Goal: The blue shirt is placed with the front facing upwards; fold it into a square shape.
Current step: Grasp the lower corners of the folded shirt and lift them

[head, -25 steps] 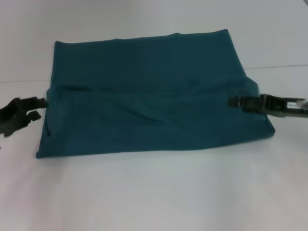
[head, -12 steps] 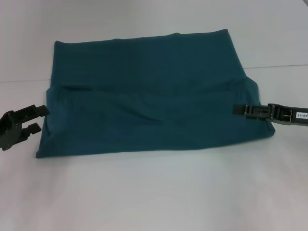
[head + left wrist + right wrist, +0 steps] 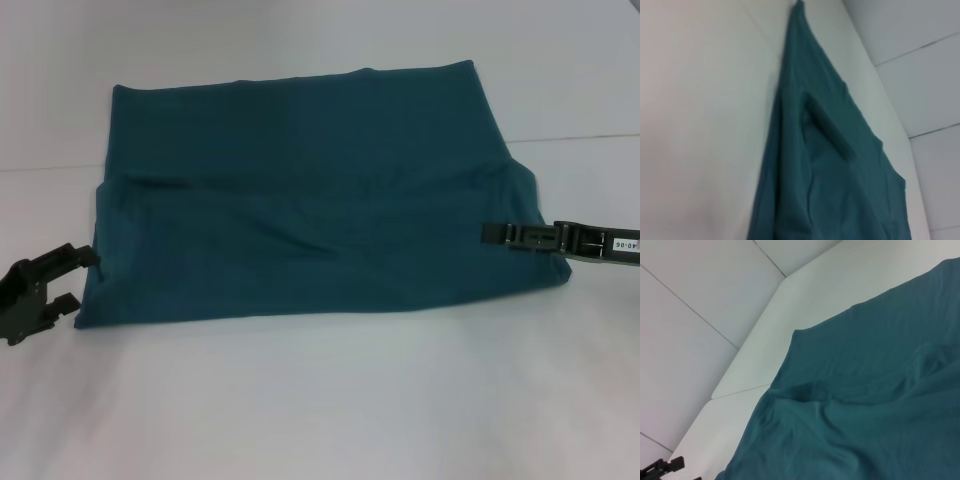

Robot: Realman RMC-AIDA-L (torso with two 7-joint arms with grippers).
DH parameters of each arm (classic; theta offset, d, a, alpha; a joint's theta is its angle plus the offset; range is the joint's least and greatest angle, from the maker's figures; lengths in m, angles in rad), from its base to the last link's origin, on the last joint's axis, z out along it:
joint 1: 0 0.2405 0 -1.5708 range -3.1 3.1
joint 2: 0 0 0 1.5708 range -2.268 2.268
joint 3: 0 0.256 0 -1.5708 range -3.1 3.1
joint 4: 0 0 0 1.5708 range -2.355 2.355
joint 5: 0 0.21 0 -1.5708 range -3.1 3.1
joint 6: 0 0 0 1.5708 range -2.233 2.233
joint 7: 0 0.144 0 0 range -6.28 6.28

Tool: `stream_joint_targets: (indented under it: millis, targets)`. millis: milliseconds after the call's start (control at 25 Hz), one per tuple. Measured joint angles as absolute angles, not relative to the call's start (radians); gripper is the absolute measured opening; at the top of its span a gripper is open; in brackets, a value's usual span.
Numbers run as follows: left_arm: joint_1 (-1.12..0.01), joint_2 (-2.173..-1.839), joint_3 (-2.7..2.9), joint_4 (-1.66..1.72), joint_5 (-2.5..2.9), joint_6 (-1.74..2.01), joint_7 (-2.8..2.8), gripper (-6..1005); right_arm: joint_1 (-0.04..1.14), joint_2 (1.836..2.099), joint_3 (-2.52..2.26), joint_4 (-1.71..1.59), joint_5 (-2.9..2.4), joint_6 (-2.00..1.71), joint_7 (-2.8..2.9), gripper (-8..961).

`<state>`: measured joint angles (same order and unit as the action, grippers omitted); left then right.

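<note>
Hiding its lettering, the blue shirt (image 3: pixel 310 210) lies folded; left end effector (image 3: pixel 72 280) open, right end effector's (image 3: pixel 490 234) grip unclear.

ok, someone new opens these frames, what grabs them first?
The blue shirt, already folded into a wide rectangle with a creased flap across its near half, filling the middle of the white table. Then the two dark grippers flanking it: the left gripper open beside the near-left corner, the right gripper reaching flat over the right edge.

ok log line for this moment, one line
shirt: folded, flat on table | left gripper: open, off shirt's near left corner | right gripper: over shirt's right edge
</note>
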<state>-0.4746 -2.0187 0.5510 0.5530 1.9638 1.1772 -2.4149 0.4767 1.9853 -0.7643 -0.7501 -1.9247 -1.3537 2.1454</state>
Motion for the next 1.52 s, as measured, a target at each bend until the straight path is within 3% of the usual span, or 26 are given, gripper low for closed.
stream_joint_targets:
  millis: [1520]
  targets:
    - [-0.512, -2.016, 0.649, 0.523, 2.024, 1.014, -2.354, 866, 0.481, 1.983, -0.739, -0.727, -1.924, -1.353, 2.139, 807]
